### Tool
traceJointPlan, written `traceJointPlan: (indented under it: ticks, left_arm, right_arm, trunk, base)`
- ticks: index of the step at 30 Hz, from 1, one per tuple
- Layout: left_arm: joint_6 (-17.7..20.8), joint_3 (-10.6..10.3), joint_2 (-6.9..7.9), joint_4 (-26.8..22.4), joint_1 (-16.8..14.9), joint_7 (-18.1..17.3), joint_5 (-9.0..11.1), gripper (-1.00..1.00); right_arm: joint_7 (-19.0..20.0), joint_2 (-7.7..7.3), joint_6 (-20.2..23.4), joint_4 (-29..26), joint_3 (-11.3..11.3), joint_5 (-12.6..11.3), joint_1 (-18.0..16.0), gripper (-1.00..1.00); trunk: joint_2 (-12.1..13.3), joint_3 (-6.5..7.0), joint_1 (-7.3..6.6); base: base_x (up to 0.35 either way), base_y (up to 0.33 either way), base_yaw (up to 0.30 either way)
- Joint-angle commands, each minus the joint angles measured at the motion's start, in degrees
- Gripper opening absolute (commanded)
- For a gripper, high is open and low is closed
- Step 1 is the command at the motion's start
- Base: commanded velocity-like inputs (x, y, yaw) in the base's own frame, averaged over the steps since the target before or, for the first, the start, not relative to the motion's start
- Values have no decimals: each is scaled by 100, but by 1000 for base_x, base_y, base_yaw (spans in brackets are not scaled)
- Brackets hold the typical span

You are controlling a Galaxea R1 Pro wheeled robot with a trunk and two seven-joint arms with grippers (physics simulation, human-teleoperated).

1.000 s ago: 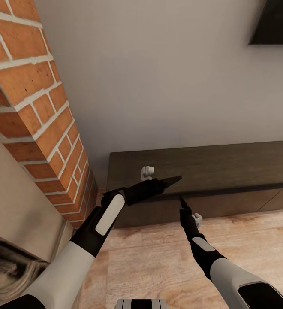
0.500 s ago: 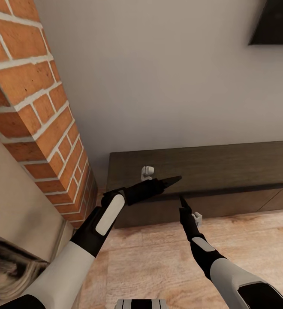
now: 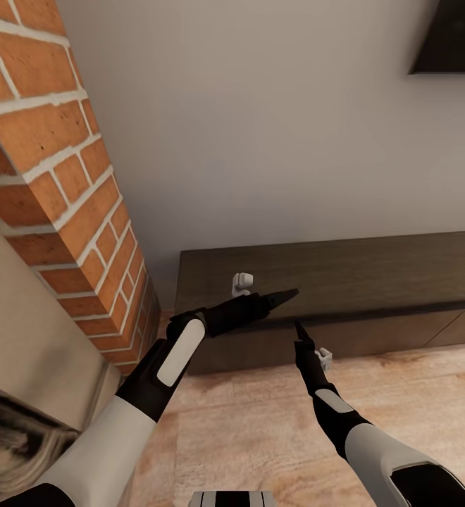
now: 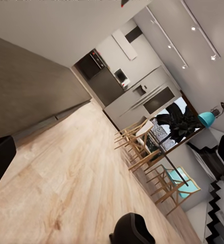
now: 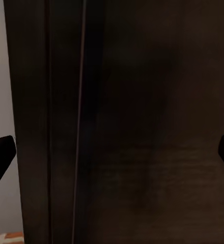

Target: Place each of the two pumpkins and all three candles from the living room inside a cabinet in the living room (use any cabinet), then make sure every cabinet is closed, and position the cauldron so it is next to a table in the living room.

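Observation:
The long, low dark-brown cabinet (image 3: 373, 271) runs along the grey wall, its drawer fronts flush. My left gripper (image 3: 283, 294) lies over the cabinet's top front edge, pointing right; in the left wrist view its dark fingers (image 4: 0, 160) sit far apart, so it is open and empty. My right gripper (image 3: 299, 329) points up at the drawer front just below that edge. In the right wrist view the dark cabinet front (image 5: 142, 127) is very close, and the fingertips (image 5: 0, 152) at both sides show the gripper open. Pumpkins, candles, cauldron and coffee table are out of view.
A brick column (image 3: 56, 183) stands close on the left, beside the cabinet's end. A dark screen (image 3: 451, 35) hangs on the wall at upper right. Wooden floor (image 3: 261, 422) lies under my arms. The left wrist view looks along the floor to dining chairs (image 4: 142, 147) and a kitchen.

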Motion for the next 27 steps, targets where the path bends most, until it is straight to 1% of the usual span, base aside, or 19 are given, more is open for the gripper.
traceJointPlan:
  ticks: [1, 5, 8, 24, 25, 27]
  left_arm:
    - [45, 1, 0, 1, -3, 4, 46, 100]
    - [44, 1, 0, 1, -4, 4, 46, 100]
    - [43, 1, 0, 1, -3, 4, 42, 100]
    - [40, 1, 0, 1, -3, 4, 37, 100]
    - [40, 1, 0, 1, -2, 5, 39, 100]
    - [40, 1, 0, 1, -3, 8, 39, 100]
  right_arm:
    - [11, -1, -48, 6, 49, -30, -4, 100]
    - [6, -1, -48, 12, 49, -32, -4, 100]
    - [-11, 0, -48, 14, 49, -34, -4, 100]
    - [-29, 0, -48, 15, 49, -28, -4, 100]
    - [-26, 0, -48, 15, 51, -28, -4, -100]
    - [-25, 0, -48, 15, 50, -28, -4, -100]
  trunk:
    - [-2, -4, -1]
    - [-2, -4, -1]
    - [-2, -4, -1]
    - [-2, -4, -1]
    - [-2, -4, -1]
    - [-2, -4, -1]
  base:
    - [140, 0, 0]
    - [234, 0, 0]
    - [95, 0, 0]
    - [6, 0, 0]
    - [0, 0, 0]
    - [0, 0, 0]
